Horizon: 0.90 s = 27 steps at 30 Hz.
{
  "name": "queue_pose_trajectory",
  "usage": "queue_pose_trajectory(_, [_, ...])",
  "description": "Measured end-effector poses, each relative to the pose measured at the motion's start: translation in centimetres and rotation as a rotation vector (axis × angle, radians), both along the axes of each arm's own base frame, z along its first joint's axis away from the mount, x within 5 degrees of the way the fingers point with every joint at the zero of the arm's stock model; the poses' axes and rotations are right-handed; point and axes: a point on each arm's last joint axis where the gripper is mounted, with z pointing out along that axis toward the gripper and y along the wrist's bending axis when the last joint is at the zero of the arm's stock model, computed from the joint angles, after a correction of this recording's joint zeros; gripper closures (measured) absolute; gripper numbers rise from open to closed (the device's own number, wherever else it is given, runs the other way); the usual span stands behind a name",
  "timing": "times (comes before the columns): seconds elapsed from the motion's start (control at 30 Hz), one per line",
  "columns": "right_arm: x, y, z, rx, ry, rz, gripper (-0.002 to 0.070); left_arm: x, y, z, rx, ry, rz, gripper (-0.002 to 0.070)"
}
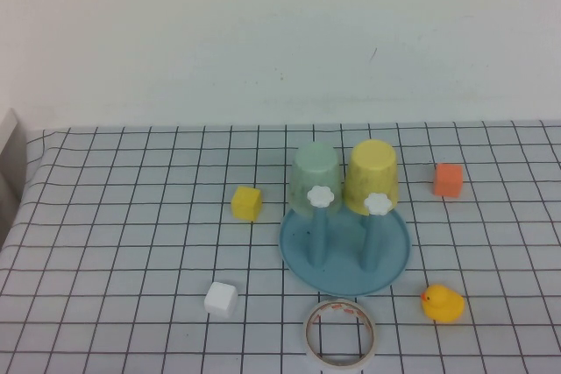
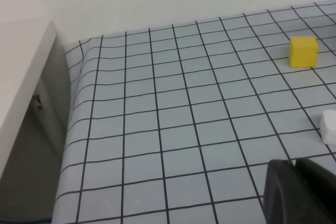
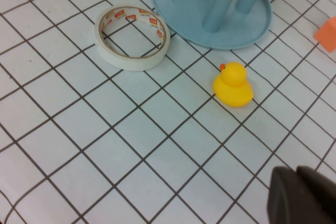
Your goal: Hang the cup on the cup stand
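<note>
On the surface's left the left gripper [image 2: 299, 192] hovers, fingers together, holding nothing. At the middle, the yellow cup [image 1: 372, 176] sits upside down on the cup stand [image 1: 344, 253]. The right gripper [image 3: 302, 198], fingers together, hovers near the rubber duck [image 3: 233, 85].

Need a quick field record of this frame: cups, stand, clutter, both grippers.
yellow cup: upside down on the cup stand, right rear peg
green cup: upside down on the left rear peg
front pegs: both bare
clutter: yellow block, white block, orange block, tape roll, rubber duck
left gripper: shut, empty, near white block
right gripper: shut, empty, near duck
</note>
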Motion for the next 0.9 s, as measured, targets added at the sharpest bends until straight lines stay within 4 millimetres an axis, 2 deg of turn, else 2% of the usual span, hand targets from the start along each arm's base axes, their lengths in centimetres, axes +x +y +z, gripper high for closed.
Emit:
queue_pose_trajectory(0.6, [-0.01, -0.03, -0.03, -0.003, 0.003, -0.002, 0.0678, -0.01, 0.00, -0.02, 0.025, -0.001, -0.007, 0.0675])
queue_pose_trajectory(0.9, [-0.01, -0.02, -0.02, -0.002, 0.002, -0.001, 0.0678, -0.01, 0.00, -0.04, -0.079, 0.014, 0.022, 0.0675])
